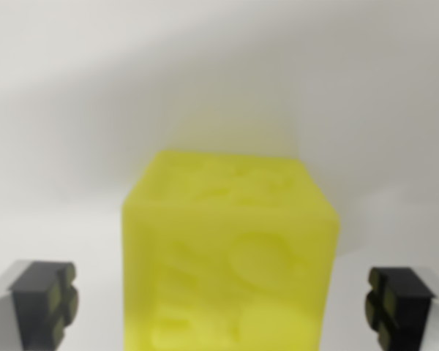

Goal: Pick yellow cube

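The gripper (223,307) is spread wide, gripping nothing, one pad (47,303) at the wrist view's left and the other at its right. Between them sits the cube (230,259), resting on the white worktop (73,110) with clear gaps on both sides. It looks centred for a straddle, so the pads can close on opposite faces. No worktop edge shows.

Cube (230,256) sits on the surface (58,110), dead centre between the end effector (221,306) fingers: one pad (47,303) at the wrist view's left, the other at its right, both clear of its sides.
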Controlling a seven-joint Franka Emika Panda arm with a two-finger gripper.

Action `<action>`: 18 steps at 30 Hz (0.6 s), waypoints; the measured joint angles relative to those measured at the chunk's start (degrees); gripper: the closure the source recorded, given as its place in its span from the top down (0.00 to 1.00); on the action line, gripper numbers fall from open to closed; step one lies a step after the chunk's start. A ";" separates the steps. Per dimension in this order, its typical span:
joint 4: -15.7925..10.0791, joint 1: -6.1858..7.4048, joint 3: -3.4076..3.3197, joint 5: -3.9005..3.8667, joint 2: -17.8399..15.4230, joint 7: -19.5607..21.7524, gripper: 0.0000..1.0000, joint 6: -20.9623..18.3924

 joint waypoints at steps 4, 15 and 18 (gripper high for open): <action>0.48 0.03 0.00 0.05 1.29 0.08 1.00 0.77; 1.49 0.10 0.00 0.14 3.50 0.31 0.00 1.94; 1.44 0.10 0.00 0.14 3.38 0.31 0.00 1.87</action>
